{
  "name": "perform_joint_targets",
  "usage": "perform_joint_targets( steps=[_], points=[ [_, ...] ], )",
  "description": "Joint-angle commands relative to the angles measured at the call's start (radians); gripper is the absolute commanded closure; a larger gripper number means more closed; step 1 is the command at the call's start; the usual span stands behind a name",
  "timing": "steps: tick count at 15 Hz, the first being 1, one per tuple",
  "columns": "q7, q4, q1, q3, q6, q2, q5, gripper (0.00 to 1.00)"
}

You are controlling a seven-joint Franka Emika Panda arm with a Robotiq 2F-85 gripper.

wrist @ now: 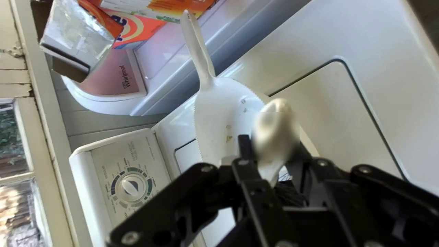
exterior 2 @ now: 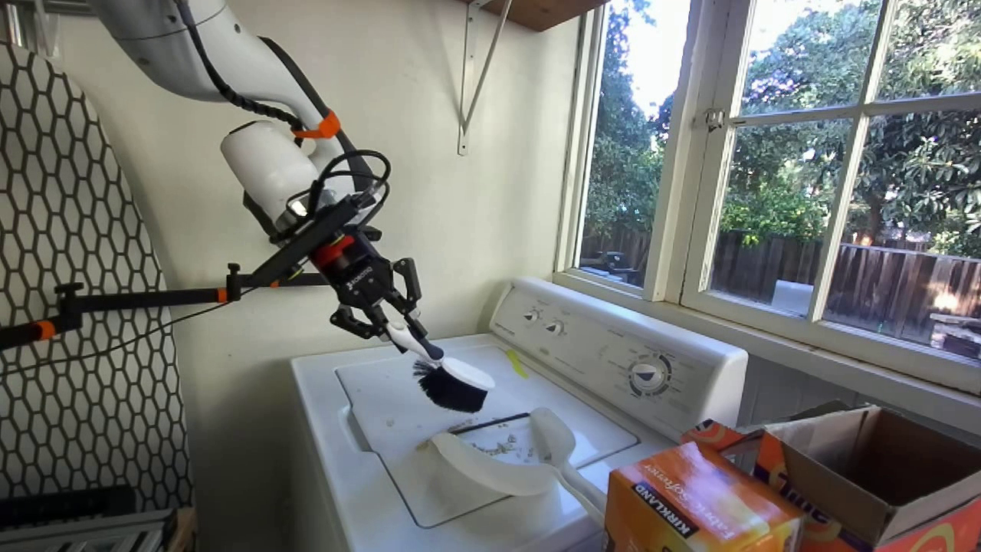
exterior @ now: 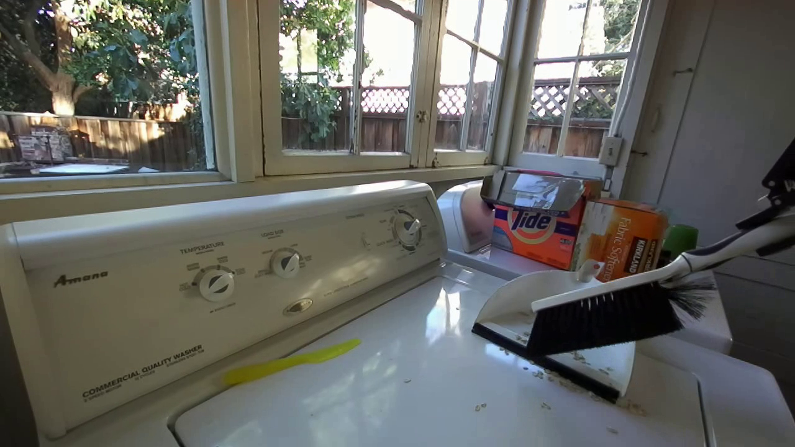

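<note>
Sunny windows (exterior 2: 789, 230), white washer (exterior 2: 375, 387) beside them, and the gripper (exterior 2: 396, 318) has its jaws nearly together, tight on the brush (exterior 2: 454, 383) by its handle! In an exterior view, the brush head hangs toward five o'clock; from it, dustpan (exterior 2: 490, 469) and flakes (exterior 2: 502, 445) sit at five too, yellow strip (exterior 2: 517, 364) at two.

Primary light source: daylight through the windows (exterior: 388, 56). Panes facing the sky are overexposed to white in both exterior views. The wall (exterior: 736, 112) at the far right of an exterior view is dim. Bright window reflections produce glare on the washer lid (exterior: 435, 360), near its rear edge. In the wrist view, the end of the brush handle (wrist: 276, 130) is blurred and out of focus; the gripper (wrist: 272, 152) appears near-black, with low detail. The box flap (wrist: 79, 36) shows strong glare.
</note>
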Motion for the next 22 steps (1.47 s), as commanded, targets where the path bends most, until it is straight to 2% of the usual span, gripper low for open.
perform_joint_targets(
  steps=[1, 5, 9, 17, 20, 21, 22],
  points=[
    [0.007, -0.005, -0.044, 0.071, 0.014, -0.035, -0.073, 0.93],
    [-0.083, 0.011, -0.076, 0.095, -0.021, -0.009, 0.005, 0.93],
    [-0.056, -0.013, -0.096, 0.123, -0.038, 0.052, 0.021, 0.93],
    [-0.07, 0.01, -0.169, 0.142, 0.086, 0.073, 0.101, 0.93],
    [-0.06, 0.02, -0.188, 0.149, 0.143, 0.059, 0.094, 0.93],
    [-0.033, -0.019, -0.205, 0.14, 0.116, 0.043, 0.062, 0.93],
    [-0.021, -0.044, -0.163, 0.077, 0.094, 0.028, 0.044, 0.93]
  ],
)
